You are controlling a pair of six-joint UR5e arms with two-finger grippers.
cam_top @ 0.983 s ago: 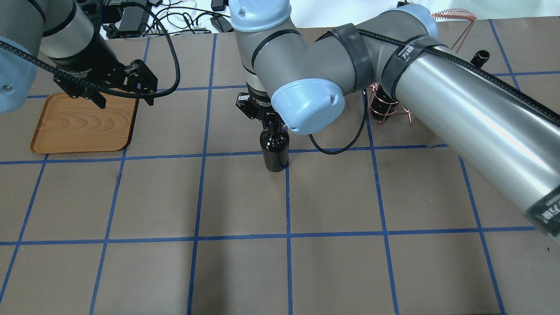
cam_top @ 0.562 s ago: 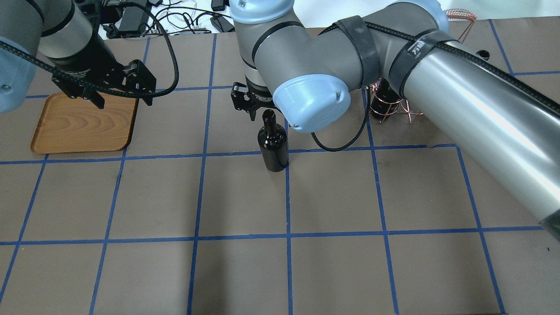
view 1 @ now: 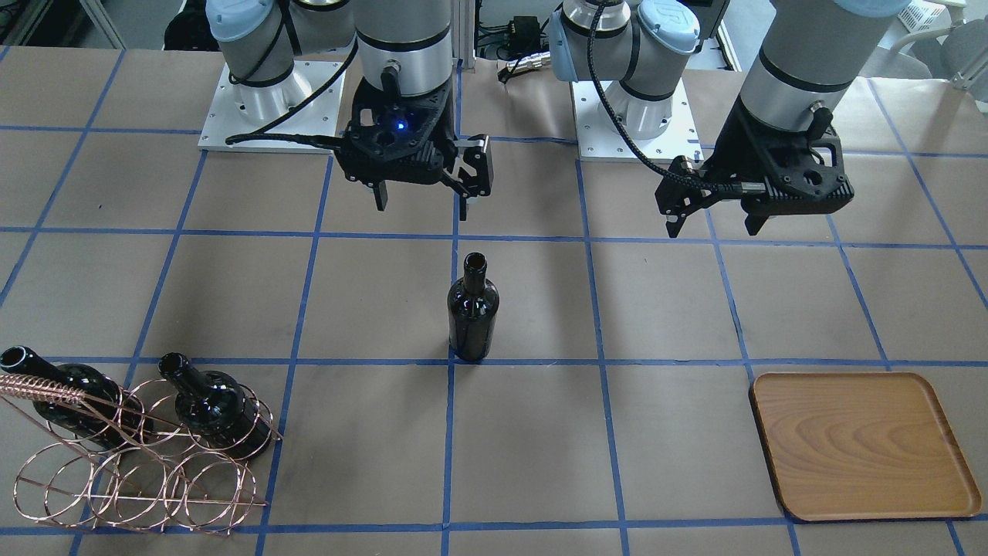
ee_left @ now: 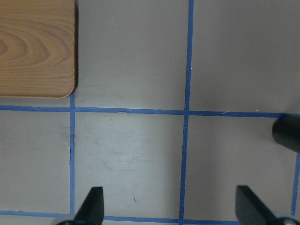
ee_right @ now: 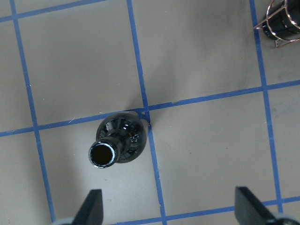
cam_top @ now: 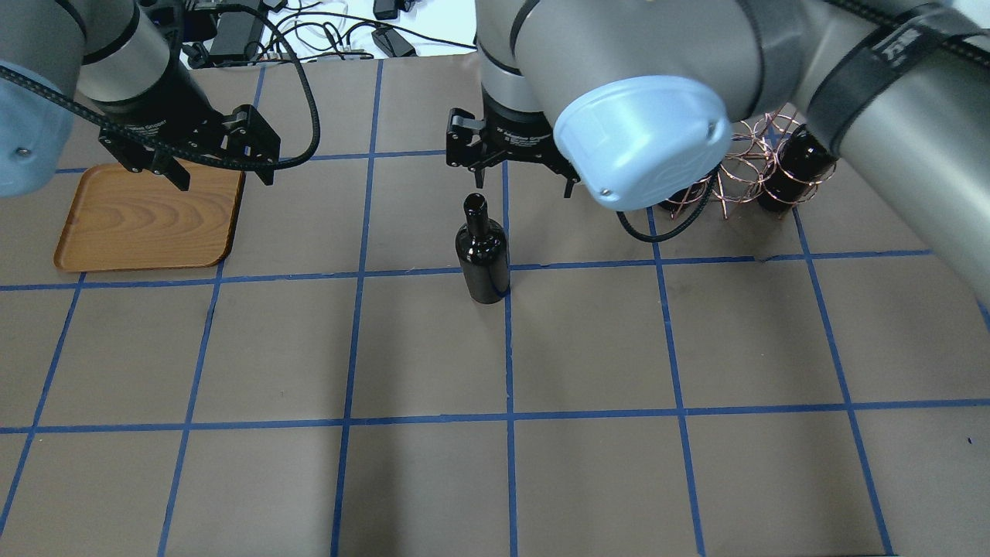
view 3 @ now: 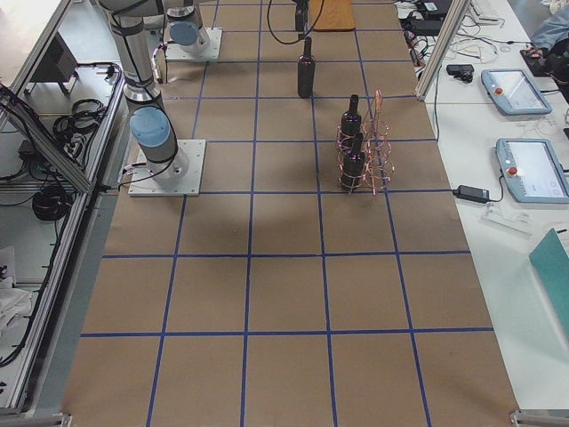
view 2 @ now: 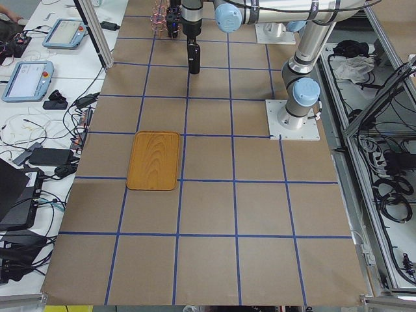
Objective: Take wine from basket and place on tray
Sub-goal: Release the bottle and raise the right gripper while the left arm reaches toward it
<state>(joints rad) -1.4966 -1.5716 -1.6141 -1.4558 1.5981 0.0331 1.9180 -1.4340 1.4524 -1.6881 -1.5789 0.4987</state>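
Overhead exterior view: the bottle (cam_top: pixel 483 255) stands upright on the desk (cam_top: pixel 588 348) at a tape-line crossing, free on every side, well apart from the tray (cam_top: pixel 139 220) and the basket (view 1: pixel 139 479). The right hand (cam_top: pixel 524 188) hovers above it, fingers spread, touching nothing; the left hand (cam_top: pixel 224 182) hangs open-fingered beside the tray's corner.

You find the wine (view 1: pixel 472 316) standing upright in the middle of the table (view 1: pixel 695 309), on a crossing of tape lines (view 1: pixel 540 361). The tray (view 1: pixel 864 444) lies well apart on the robot's left side. The basket (view 1: pixel 139 479) lies on its right, with two other bottles (view 1: pixel 208 401) in it. The right gripper (view 1: pixel 422 205) hangs above the wine, a little toward the robot's base, and the left gripper (view 1: pixel 712 229) hangs near the tray.
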